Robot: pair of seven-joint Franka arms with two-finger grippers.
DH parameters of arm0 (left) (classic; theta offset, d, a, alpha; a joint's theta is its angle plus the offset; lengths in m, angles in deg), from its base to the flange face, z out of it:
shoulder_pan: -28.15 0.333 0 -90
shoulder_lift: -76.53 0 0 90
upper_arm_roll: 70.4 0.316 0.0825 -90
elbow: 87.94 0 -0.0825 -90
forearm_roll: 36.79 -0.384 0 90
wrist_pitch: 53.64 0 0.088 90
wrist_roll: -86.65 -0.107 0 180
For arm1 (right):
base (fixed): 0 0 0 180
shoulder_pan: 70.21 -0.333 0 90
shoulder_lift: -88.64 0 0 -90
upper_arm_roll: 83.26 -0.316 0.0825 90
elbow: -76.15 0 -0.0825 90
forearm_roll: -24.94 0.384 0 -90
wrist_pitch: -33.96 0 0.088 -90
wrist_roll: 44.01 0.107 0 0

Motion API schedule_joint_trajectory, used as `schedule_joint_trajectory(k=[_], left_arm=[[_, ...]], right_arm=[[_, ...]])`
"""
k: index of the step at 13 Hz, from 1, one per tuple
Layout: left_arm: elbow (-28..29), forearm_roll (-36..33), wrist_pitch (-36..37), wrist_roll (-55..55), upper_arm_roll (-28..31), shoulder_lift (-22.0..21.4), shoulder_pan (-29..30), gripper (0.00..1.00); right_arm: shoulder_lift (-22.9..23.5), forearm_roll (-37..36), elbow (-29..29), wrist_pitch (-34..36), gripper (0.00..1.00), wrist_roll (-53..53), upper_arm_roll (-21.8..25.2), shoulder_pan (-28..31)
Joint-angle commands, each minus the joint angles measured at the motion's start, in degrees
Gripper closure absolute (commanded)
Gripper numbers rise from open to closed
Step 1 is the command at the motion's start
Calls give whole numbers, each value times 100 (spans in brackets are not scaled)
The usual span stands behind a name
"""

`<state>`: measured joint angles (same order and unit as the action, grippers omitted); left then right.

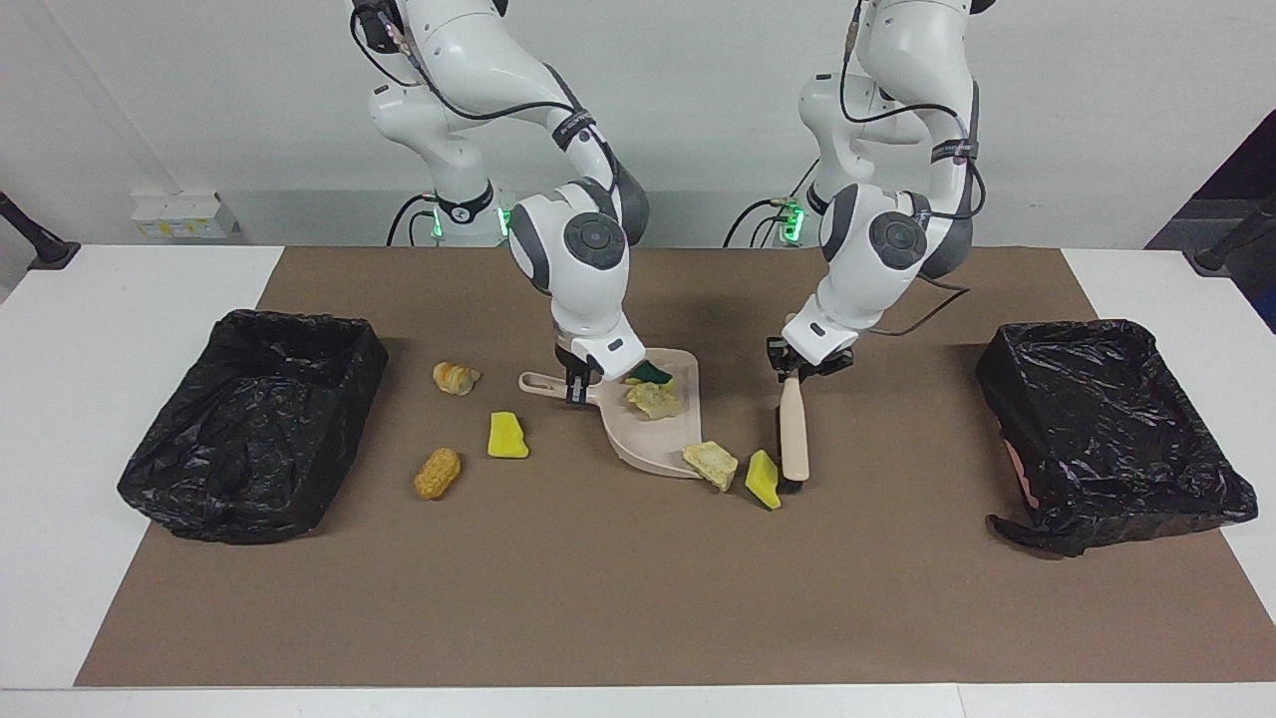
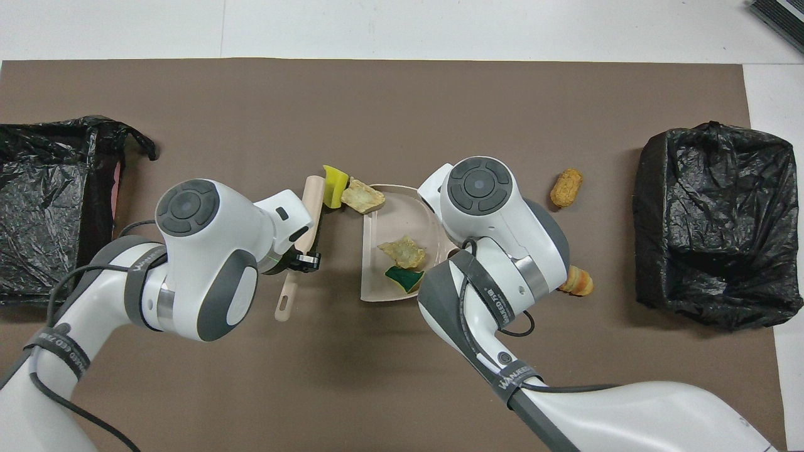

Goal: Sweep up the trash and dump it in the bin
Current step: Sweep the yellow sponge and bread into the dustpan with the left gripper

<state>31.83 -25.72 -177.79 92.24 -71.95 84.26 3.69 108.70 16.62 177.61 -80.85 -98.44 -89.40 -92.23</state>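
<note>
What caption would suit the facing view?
Left tool brushes a yellow sponge scrap toward the dustpan held by the right tool.

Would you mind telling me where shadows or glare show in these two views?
Facing view: soft shadows fall on the brown mat under both arms and beside the brush; the bin liner at the left arm's end shows crinkled highlights. Overhead view: a faint dark patch lies on the mat nearer the robots than the dustpan; the other liner glints mildly.

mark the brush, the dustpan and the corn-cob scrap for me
brush [image 1: 794, 429]: facing view, middle of its beige back.
dustpan [image 2: 391, 220]: overhead view, bare floor of the pan.
corn-cob scrap [image 1: 438, 473]: facing view, middle of the piece.
</note>
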Motion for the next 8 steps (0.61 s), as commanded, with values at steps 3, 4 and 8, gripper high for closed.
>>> schedule_joint_trajectory(k=[3, 4, 8], left_arm=[[21, 132, 258, -49, 68, -184, -996, 100], [3, 132, 347, -40, 59, -219, -1138, 100], [-32, 114, 409, -110, 129, -219, -1043, 100]], right_arm=[[-160, -73, 199, 3, 100, 187, -36, 23], [-160, -73, 199, 11, 100, 187, -36, 31], [-169, -73, 199, 3, 100, 196, -36, 32]])
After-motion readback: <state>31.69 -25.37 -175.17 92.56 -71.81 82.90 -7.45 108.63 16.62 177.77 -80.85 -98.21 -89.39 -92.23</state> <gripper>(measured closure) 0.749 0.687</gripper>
